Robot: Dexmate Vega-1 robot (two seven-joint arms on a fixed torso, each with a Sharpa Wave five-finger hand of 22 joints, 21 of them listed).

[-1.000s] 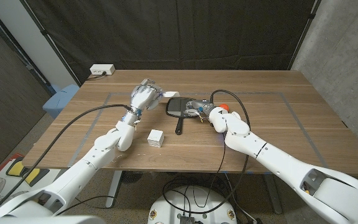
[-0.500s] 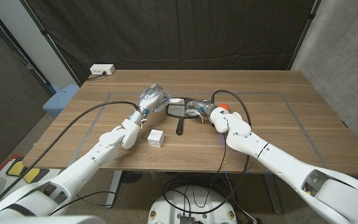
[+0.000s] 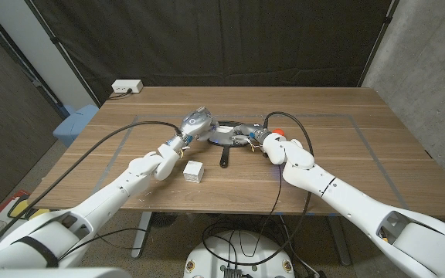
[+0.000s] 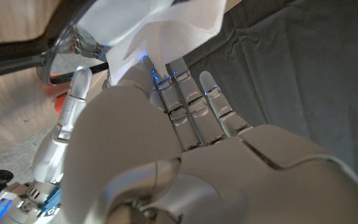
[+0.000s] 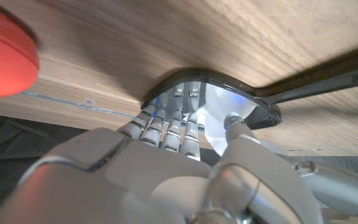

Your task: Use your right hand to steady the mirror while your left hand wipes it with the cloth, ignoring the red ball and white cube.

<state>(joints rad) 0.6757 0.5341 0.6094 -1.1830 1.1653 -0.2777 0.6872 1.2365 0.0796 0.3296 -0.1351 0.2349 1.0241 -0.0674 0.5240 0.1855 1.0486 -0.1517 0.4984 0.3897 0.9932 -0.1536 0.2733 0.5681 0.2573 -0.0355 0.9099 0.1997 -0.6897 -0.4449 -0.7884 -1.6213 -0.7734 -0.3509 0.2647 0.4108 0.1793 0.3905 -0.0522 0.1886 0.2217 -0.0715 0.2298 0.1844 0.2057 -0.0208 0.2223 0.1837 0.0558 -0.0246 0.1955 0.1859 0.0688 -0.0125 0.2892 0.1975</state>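
The black-framed hand mirror [image 3: 222,137] lies on the wooden table [image 3: 346,147], its handle [image 3: 224,157] pointing toward me. My left hand [image 3: 196,122] holds a white cloth [image 4: 160,25] and is over the mirror's left part, covering much of the glass. My right hand [image 3: 249,136] grips the mirror's right rim. In the right wrist view its fingertips [image 5: 178,93] press on the mirror [image 5: 253,102]. The left wrist view shows the cloth bunched at my fingertips against the mirror [image 4: 58,50].
A white cube [image 3: 195,171] sits near the table's front, just left of the mirror's handle. The red ball [image 3: 279,132] [image 5: 2,53] lies right behind my right wrist. A white power strip [image 3: 127,87] rests at the far left corner. Black cables run along both arms.
My left hand has carried the cloth to the right, from beside the mirror to over its glass. The right hand and the mirror have stayed in place.
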